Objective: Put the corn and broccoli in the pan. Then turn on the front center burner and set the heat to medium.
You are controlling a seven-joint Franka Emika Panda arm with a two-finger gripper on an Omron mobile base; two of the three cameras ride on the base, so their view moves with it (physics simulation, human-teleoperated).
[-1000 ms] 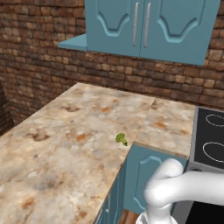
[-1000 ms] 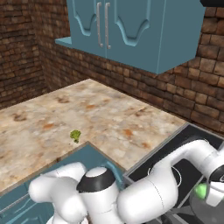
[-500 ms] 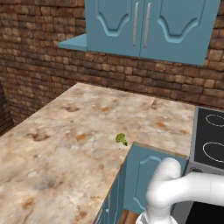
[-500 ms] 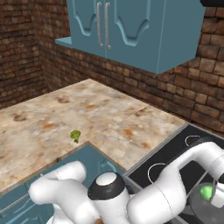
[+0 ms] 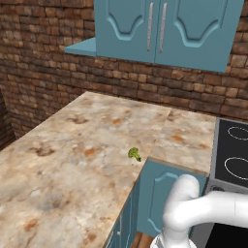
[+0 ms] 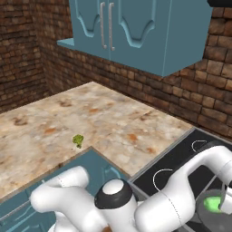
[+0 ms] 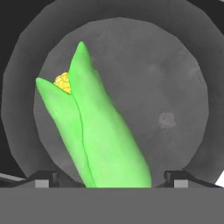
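So in your hand view the gripper is looking straight down into the pan, and the corn sits right between the 2 dark finger tips at the bottom corners of the frame. Its long axis runs from bottom center up to the upper left, with the yellow kernels peeking out at the far tip. The jaws stand wide, well out to either side of the cob, and I honestly can't tell whether the pads are touching it, so I'd call the claw spread rather than clamped. My guess is the corn is as good as delivered.

In the right base view the same green blob is at the lower right edge, over the pan by the black cooktop.

Next job is the broccoli, I reckon. It's on the marble counter, mid frame in the left base view, just beside the inside corner of the counter edge, and well apart from the claw, so you'd have to swing a long way across from the stove.

Count: 1 corn, 1 broccoli, 1 pan, 1 arm.
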